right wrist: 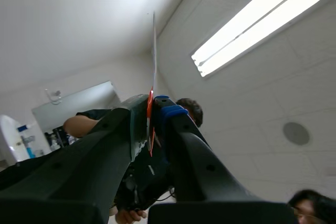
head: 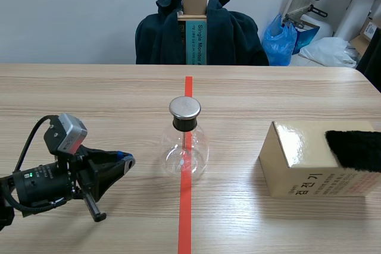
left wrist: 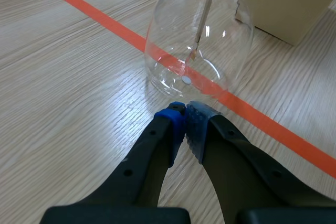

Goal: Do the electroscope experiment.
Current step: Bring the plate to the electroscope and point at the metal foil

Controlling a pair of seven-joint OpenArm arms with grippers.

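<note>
The electroscope (head: 185, 141), a clear glass flask with a black stopper and a round metal cap, stands on the red tape line at the table's middle. In the left wrist view its flask (left wrist: 199, 40) sits just ahead of my left gripper (left wrist: 185, 116), with a thin rod hanging inside. My left gripper (head: 126, 160) is held low above the table to the flask's left, shut on nothing. My right gripper (right wrist: 156, 109) points up at the ceiling, shut on a thin pale strip (right wrist: 154, 56) with a red patch at the pads. It does not show in the scene view.
A tan cardboard box (head: 315, 165) lies at the right with a black furry cloth (head: 356, 149) on top. Behind the table stands a chair draped with a dark jacket (head: 238, 34). A person's head (right wrist: 190, 109) shows behind the right gripper.
</note>
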